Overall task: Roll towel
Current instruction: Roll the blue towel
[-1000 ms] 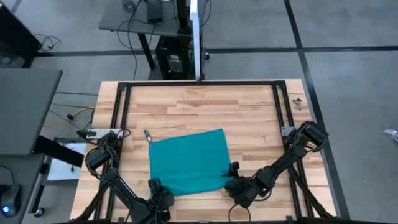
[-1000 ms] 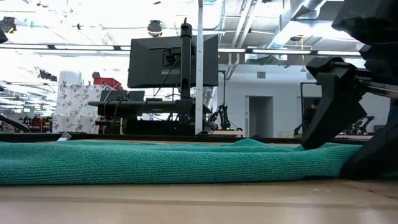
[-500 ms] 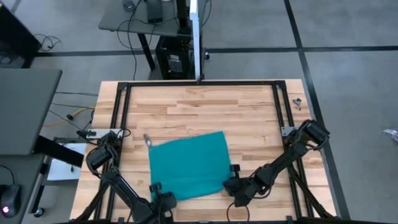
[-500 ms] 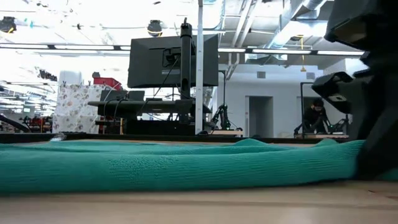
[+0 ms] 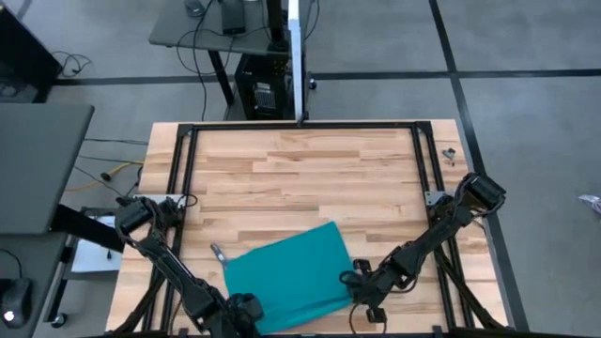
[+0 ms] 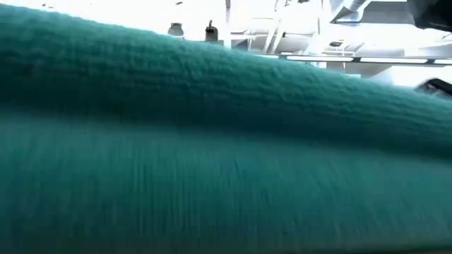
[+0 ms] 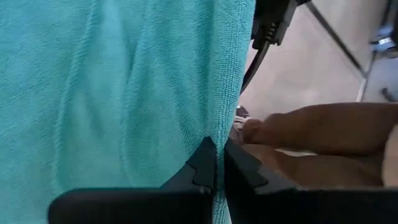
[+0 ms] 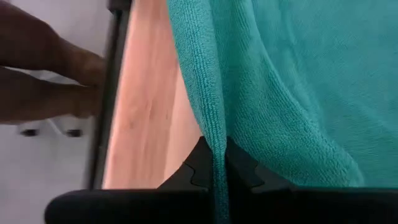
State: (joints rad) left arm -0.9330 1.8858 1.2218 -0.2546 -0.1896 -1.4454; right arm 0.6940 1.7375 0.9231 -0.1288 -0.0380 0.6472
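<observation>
Two grippers are on the towel (image 5: 286, 277) at once, and from my seat both look pressed together on cloth. My left gripper (image 7: 215, 163) pinches one edge of the teal fabric between its closed tips; my right gripper (image 8: 216, 163) does the same on the hemmed edge on its side, with the cloth running down between the fingers.

From overhead, the towel lies at the near edge of the bench (image 5: 310, 169), roughly mid-width, skewed so its far-right corner sits further in than its far-left one. The left gripper (image 5: 242, 308) holds the near-left corner, the right gripper (image 5: 362, 286) the near-right, so the held edge runs across the bench between my two arms and the rest of the cloth stretches away from them toward the far edge. Neither arm is clearly nearer; they share that edge.

The low camera is filled with teal, so I judge the near edge hangs lifted or bunched right against the lens.

To my mind, the roll has to go along that held edge, turning it over and away toward the far side. Since the cloth is skewed, I would square it first or the roll may spiral.
</observation>
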